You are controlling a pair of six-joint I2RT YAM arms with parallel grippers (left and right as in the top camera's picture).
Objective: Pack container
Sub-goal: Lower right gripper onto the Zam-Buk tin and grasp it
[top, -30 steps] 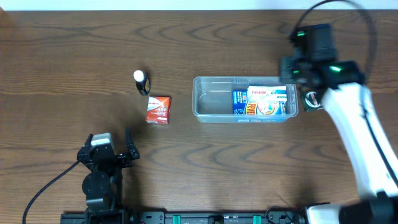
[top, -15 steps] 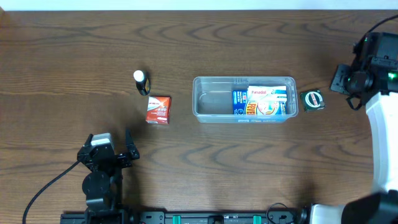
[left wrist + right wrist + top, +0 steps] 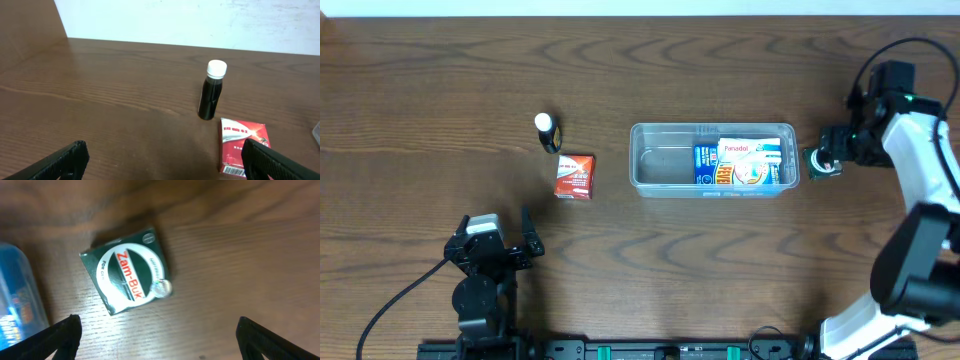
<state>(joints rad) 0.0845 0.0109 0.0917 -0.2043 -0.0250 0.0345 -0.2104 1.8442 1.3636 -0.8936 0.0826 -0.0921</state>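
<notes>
Just off container (image 3: 660,165) rt rim, green tin (image 3: 127,277), prob. not touching

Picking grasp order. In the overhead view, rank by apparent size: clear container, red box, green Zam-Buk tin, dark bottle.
1. clear container
2. red box
3. green Zam-Buk tin, partly under the right gripper
4. dark bottle, close to the tin; the order of those two is unsure

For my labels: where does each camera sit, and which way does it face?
Overhead: above the table, facing straight down; left arm, right arm show.
Left wrist: low, facing forward at bottle and red box; left claw tips show.
Right wrist: facing down at Zam-Buk tin beside container; right claw tips show.
Shared: overhead shows bottle, box, tin.
</notes>
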